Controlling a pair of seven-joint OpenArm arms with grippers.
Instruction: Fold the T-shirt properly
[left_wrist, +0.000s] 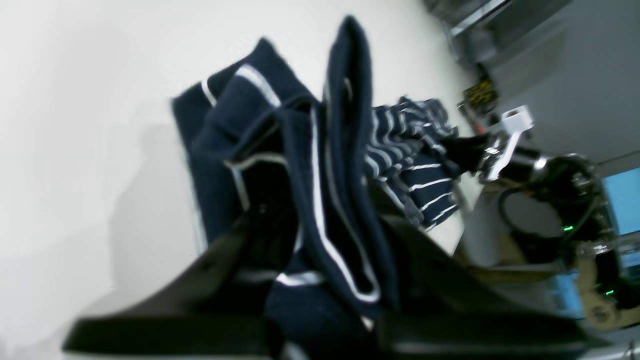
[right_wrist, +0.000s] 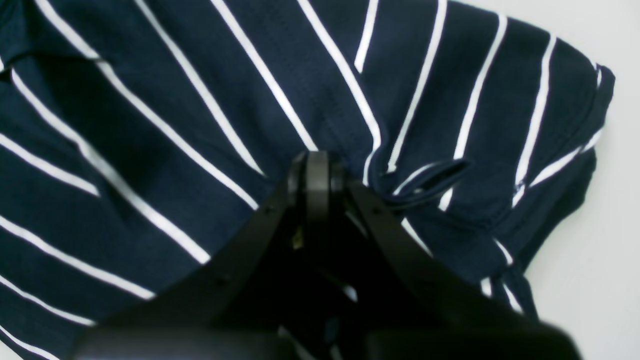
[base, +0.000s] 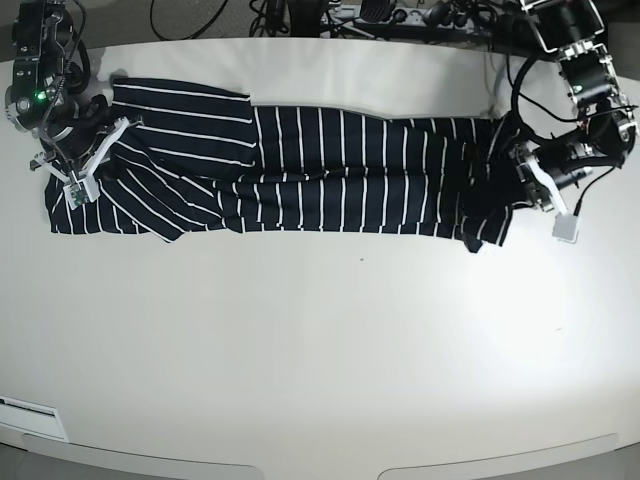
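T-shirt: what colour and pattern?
T-shirt: dark navy with thin white stripes; clearest in the right wrist view.

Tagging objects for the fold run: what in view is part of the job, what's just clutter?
Job:
- T-shirt, stretched long across the table
- left gripper, shut on its hem end
- right gripper, shut on the shoulder end

Lying about:
- cables behind the table's far edge

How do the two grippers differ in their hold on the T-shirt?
The left gripper pinches a bunched, upright fold at one end of the T-shirt; the right gripper is shut over flatter cloth at the other end. Both are closed on the striped fabric.
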